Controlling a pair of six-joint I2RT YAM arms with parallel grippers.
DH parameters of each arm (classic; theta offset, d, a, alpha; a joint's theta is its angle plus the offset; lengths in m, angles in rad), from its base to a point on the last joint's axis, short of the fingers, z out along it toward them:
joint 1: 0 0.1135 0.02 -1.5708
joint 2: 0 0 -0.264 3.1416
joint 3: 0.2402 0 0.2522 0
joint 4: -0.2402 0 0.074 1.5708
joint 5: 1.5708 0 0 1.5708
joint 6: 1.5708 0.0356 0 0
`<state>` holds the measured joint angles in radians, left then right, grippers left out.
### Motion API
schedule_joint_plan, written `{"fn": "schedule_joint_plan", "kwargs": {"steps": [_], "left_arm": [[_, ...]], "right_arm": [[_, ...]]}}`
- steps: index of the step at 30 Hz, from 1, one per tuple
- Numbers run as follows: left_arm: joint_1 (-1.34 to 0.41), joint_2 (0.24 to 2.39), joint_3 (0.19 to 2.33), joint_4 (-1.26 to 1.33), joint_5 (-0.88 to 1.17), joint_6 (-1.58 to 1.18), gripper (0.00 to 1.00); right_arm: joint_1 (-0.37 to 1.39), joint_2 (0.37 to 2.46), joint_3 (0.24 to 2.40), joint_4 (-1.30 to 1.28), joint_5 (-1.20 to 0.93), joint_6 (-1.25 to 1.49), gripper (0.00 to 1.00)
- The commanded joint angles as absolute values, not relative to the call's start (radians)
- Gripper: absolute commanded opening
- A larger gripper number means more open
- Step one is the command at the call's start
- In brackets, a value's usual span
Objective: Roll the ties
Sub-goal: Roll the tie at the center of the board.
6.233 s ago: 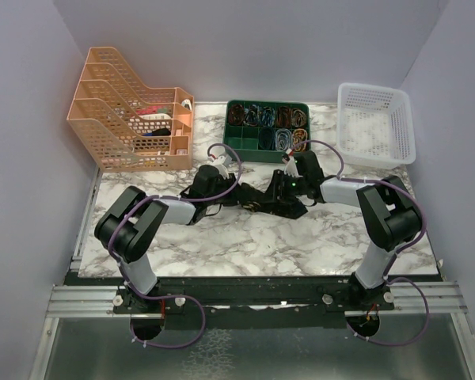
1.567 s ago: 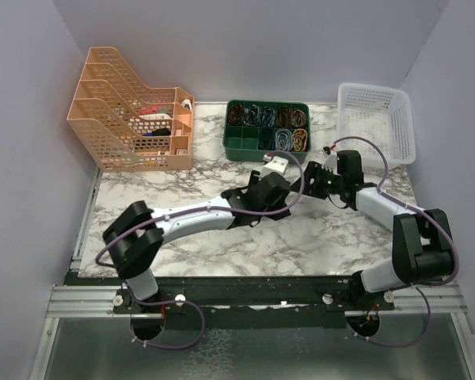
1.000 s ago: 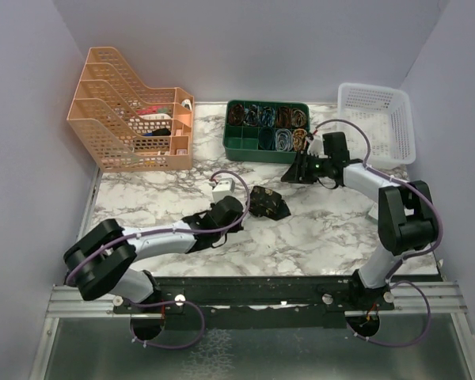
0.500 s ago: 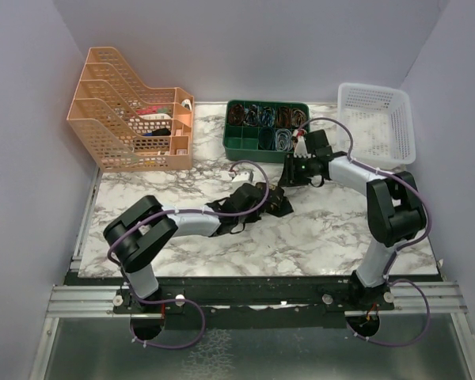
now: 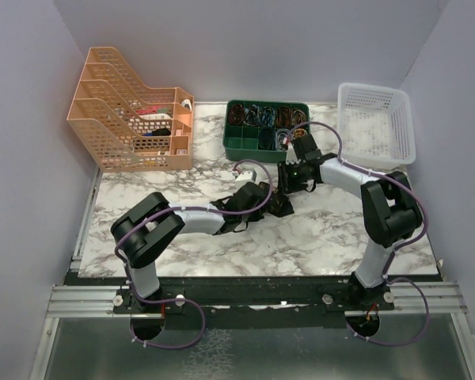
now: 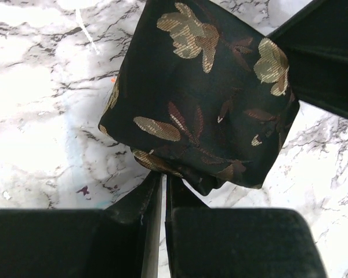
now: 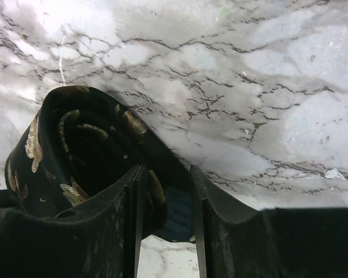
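Pinching the rolled black gold-leafed fabric necktie (image 6: 203, 104): left gripper (image 6: 163, 182) nips its hem, right gripper (image 7: 165, 185) straddles the coil wall; seems soft, slippery, hold outer wrap

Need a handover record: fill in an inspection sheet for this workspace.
Surface: marble table, white with grey veins.
Job's things: tie, rolled, between the grippers.
Clutter: orange rack, green tray, white basket along the far edge.
Grippers: left gripper shut at the roll's edge; right gripper part open at the roll's wall.
Cables: purple cables, looping by the near edge.
Surroundings: lilac walls; metal rail at the near edge.
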<state>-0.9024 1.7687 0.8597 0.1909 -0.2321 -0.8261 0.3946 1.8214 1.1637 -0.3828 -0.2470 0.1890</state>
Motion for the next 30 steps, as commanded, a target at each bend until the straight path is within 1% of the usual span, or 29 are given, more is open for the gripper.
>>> {"fn": "schedule_joint_plan", "kwargs": {"steps": [1, 4, 12, 14, 16, 19, 20, 21, 23, 25, 27, 30], "left_arm": [[-0.893, 1.803, 0.898, 0.275, -0.190, -0.818, 0.06], [-0.894, 1.811, 0.907, 0.275, -0.167, -0.815, 0.06], [-0.884, 1.718, 0.825, 0.248, -0.206, -0.790, 0.08], [-0.883, 1.702, 0.826, 0.220, -0.206, -0.769, 0.10], [-0.882, 1.676, 0.816, 0.203, -0.210, -0.761, 0.12], [-0.878, 1.627, 0.780, 0.201, -0.222, -0.768, 0.14], [-0.874, 1.610, 0.768, 0.195, -0.225, -0.769, 0.14], [-0.871, 1.595, 0.760, 0.178, -0.232, -0.773, 0.14], [-0.858, 1.565, 0.740, 0.124, -0.258, -0.793, 0.14], [-0.834, 1.525, 0.710, 0.088, -0.283, -0.819, 0.14], [-0.787, 1.474, 0.655, 0.077, -0.285, -0.839, 0.14], [-0.721, 1.391, 0.592, 0.068, -0.274, -0.845, 0.15]], "right_arm": [[0.419, 1.807, 1.144, -0.415, -0.221, 0.189, 0.41], [0.420, 1.803, 1.140, -0.410, -0.159, 0.208, 0.45], [0.416, 1.700, 1.158, -0.365, 0.024, 0.189, 0.54], [0.414, 1.673, 1.159, -0.354, 0.040, 0.158, 0.62], [0.413, 1.637, 1.145, -0.327, 0.019, 0.128, 0.73], [0.414, 1.550, 1.028, -0.170, -0.153, 0.051, 0.84], [0.414, 1.522, 0.987, -0.115, -0.223, 0.019, 0.93], [0.416, 1.499, 0.942, -0.056, -0.284, -0.018, 0.99], [0.420, 1.455, 0.853, 0.093, -0.362, -0.079, 1.00], [0.423, 1.422, 0.781, 0.174, -0.400, -0.144, 1.00], [0.428, 1.406, 0.740, 0.218, -0.427, -0.187, 1.00], [0.465, 1.424, 0.734, 0.228, -0.424, -0.229, 1.00]]}}
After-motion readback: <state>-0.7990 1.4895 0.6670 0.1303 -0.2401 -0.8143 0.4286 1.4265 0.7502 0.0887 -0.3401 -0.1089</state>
